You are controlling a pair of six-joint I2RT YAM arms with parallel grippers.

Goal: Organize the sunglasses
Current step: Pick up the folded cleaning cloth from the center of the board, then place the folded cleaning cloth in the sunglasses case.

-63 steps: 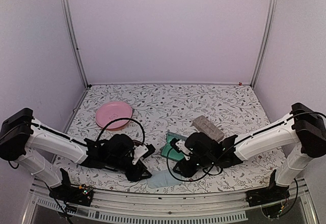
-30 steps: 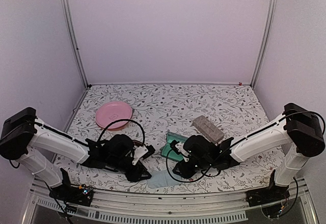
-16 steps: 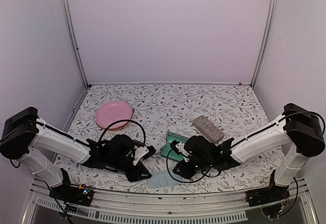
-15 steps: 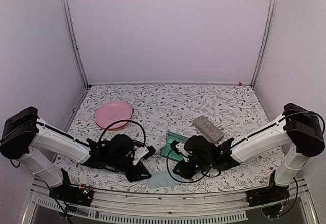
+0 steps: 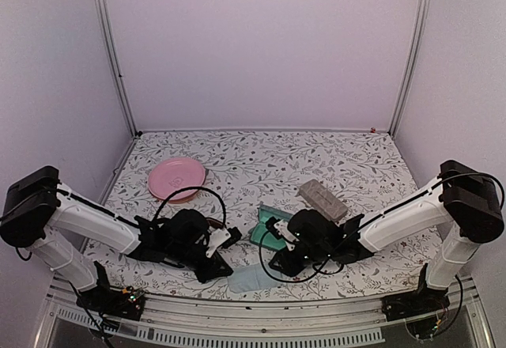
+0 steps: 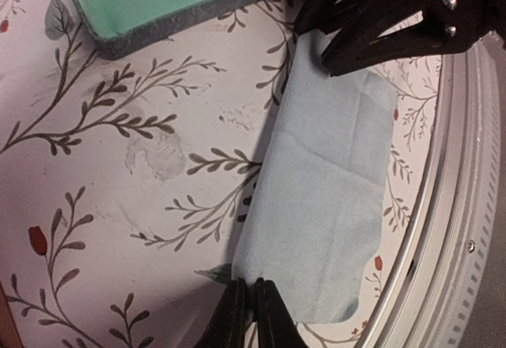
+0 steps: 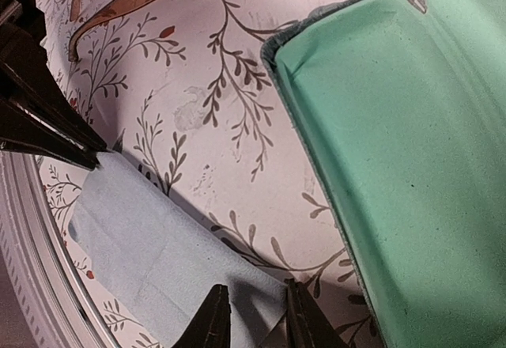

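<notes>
Left jaws pinch shut on one edge of the blue cloth (image 6: 332, 198) at the front of the desk (image 6: 118, 166); right jaws, narrowly parted, straddle its other corner. Beyond, brown-lensed sunglasses (image 7: 134, 0) lie beside the open case (image 7: 411, 126), not yet stowed.

Both arms stretch low and inward from their bases at the near corners. The white forearms slope down toward the middle of the near edge of the table (image 5: 356, 158), and the wrists are bent so the two heads face each other. The left pincer (image 6: 251, 316) sits right at the surface, its fingers (image 6: 235, 320) pressed together with barely a slit between them. The right pincer (image 7: 257, 316) is just as low, its fingers (image 7: 212, 324) standing a narrow gap apart. The two pincers are near each other, not touching.
</notes>
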